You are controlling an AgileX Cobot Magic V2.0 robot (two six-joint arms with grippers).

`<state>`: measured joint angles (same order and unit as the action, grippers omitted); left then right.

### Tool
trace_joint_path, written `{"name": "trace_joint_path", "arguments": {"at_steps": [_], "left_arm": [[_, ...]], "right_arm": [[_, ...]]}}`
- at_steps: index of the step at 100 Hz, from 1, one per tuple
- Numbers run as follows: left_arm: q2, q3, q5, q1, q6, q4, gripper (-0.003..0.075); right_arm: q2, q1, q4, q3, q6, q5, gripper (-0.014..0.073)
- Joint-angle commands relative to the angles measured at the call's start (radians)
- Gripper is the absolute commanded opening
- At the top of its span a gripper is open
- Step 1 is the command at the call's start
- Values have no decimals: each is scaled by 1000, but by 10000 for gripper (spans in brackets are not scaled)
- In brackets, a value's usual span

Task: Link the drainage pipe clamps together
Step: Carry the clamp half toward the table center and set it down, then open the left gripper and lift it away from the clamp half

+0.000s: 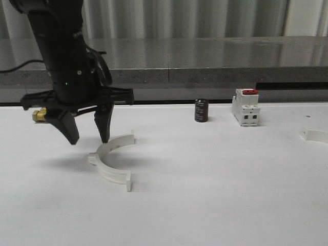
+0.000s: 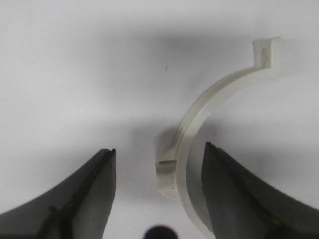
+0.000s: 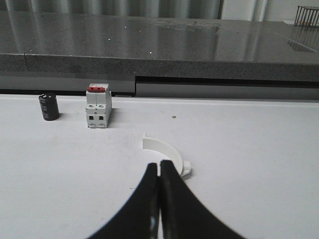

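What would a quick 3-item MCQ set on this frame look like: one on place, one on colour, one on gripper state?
1. Where does the capacitor stand?
A. beside the breaker, on its left in the front view
B. on top of the breaker
C. inside the clamp half

2. What colour is the breaker's switch?
A. blue
B. red
C. green

3. How is the left gripper?
A. shut on a clamp half
B. shut, empty
C. open over a clamp half

Answers: 1 A, the two stand apart, side by side near the table's far edge. 2 B, the red top is plain in the front view. 3 C, the left wrist view shows its fingers spread with the half-ring between them, ungripped.
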<state>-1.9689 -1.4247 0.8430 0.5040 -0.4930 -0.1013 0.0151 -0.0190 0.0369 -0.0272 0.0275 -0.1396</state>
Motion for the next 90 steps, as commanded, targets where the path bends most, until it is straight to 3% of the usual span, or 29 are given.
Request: {"name": "trace_joint_path", "arguments": {"at_steps": [1, 9, 18, 36, 53, 73, 90], "left_arm": [[127, -29, -2, 17, -4, -100, 338], [184, -29, 17, 24, 29, -155, 203], [254, -29, 34, 24, 82, -180, -18], [388, -29, 108, 13, 221, -206, -13], [502, -12, 80, -35, 250, -172, -13], [622, 60, 34, -131, 477, 56, -13], [701, 151, 9, -233, 505, 111, -13]], "right_arm": [[15, -6, 13, 16, -3, 77, -67], [15, -6, 13, 16, -3, 77, -67], [15, -6, 13, 16, -3, 77, -67], [15, -6, 13, 16, -3, 77, -67], [15, -6, 13, 16, -3, 77, -67], [15, -6, 13, 16, -3, 77, -67], [15, -6, 13, 16, -3, 77, -67]]}}
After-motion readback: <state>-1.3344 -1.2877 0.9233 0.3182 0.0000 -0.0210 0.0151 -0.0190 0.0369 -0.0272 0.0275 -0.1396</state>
